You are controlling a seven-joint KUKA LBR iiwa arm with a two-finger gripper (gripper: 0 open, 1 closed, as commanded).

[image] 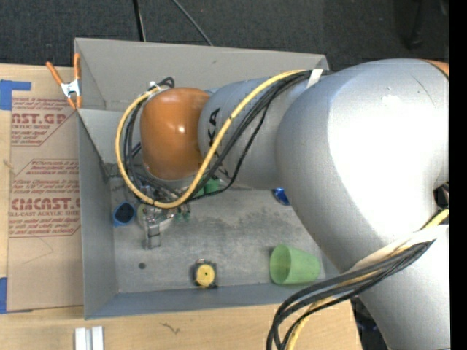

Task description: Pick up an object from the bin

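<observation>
Arm enters from the right, orange wrist cover point(171, 133) tipped downward, gripper point(152, 233) low over the left floor of the grey metal bin point(233, 232). Fingers look narrow, with nothing between them. Small blue round plastic cap point(122, 214) just left of them; axis unclear.

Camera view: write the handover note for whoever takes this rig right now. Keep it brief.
Pincer: down near the floor of the bin, in its left part. Whether it is open or shut cannot be told.
Things: a small blue piece lies just left of the pincer. A yellow round piece sits by the front wall. A green cup lies on its side at front right. A green bit and a blue bit lie beside the arm.
Done: the arm is in the bin.
Left: grasp one thing and lift it out.
</observation>
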